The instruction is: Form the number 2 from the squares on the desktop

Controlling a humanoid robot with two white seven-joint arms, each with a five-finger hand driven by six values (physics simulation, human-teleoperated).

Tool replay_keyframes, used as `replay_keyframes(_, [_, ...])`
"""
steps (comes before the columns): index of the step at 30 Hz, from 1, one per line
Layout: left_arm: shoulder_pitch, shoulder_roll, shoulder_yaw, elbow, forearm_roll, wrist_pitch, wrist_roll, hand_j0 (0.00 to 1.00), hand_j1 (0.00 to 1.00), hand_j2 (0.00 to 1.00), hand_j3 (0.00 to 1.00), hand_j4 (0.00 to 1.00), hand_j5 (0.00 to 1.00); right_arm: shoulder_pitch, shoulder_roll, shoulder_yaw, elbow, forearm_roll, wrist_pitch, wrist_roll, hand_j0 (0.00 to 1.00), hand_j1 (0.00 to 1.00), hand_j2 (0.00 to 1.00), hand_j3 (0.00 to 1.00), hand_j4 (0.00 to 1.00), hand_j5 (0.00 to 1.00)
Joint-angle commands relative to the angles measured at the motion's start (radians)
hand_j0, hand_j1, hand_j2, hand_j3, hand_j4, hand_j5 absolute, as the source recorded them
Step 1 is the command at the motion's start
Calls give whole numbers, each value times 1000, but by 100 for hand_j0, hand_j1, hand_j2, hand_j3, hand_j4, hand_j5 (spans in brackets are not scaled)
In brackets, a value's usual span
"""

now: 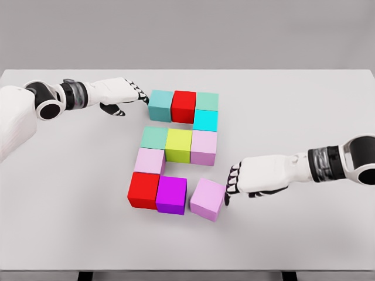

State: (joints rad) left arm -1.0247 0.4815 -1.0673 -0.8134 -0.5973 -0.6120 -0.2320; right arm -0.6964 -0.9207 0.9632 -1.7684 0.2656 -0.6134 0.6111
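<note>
**A:** Ok so the 2 is nearly there. Top row is teal block (160, 104), red block (183, 105), pale green block (207, 100), with the cyan block (205, 120) under the right end. Middle row is done, the lilac block (150, 160) drops down the left side, and the bottom row has the big red block (143, 189) and the magenta block (171, 195). Only the last pink block (207, 199) is off: it sits just beside the magenta one, rotated, with a wedge of gap between them.

**B:** Which hand are you on?

**A:** The right hand (243, 182). Its fingers are loosely spread, not gripping anything, with the fingertips (229, 193) at the pink block's right face, looks like touching. So it's a nudge job, not a pick.

**B:** Then you want to push low and flat on that face. Go leftward, and favour the corner that sticks out farthest from the row so the block squares up as it slides. Go slow, because if you shove hard you'll probably knock the magenta and red ones out of line.

**A:** And the left hand (120, 95)?

**B:** It's up by the teal block, fingers relaxed and holding nothing, right at its left edge. Leave it there on the table (70, 234) side, or you'll bump the top row.
</note>
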Motion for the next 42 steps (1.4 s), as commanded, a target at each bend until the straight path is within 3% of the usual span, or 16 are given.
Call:
replay_keyframes(1, [0, 0, 3, 0, 4, 1, 0, 78, 78, 78, 78, 78, 78, 0, -3, -6, 0, -5, 3, 0, 66, 66, 66, 66, 66, 66])
replay_keyframes(23, [0, 12, 32, 20, 4, 1, 0, 81, 81, 81, 81, 81, 81, 0, 28, -9, 0, -8, 3, 0, 64, 64, 64, 64, 64, 64])
replay_keyframes(27, [3, 77, 87, 26, 10, 1, 0, 87, 87, 87, 87, 87, 87, 0, 28, -11, 0, -8, 3, 0, 64, 64, 64, 64, 64, 64])
replay_keyframes(30, [3, 132, 118, 26, 17, 1, 2, 100, 100, 100, 100, 100, 100, 0, 28, -24, 0, -8, 3, 0, 64, 64, 64, 64, 64, 64])
replay_keyframes(37, [15, 216, 187, 28, 17, 1, 3, 100, 100, 100, 100, 100, 100, 0, 32, -24, 0, -8, 3, 0, 64, 64, 64, 64, 64, 64])
replay_keyframes(42, [31, 250, 188, 30, 16, 1, 3, 100, 100, 100, 100, 100, 100, 2, 36, -26, 0, -9, 3, 0, 64, 64, 64, 64, 64, 64])
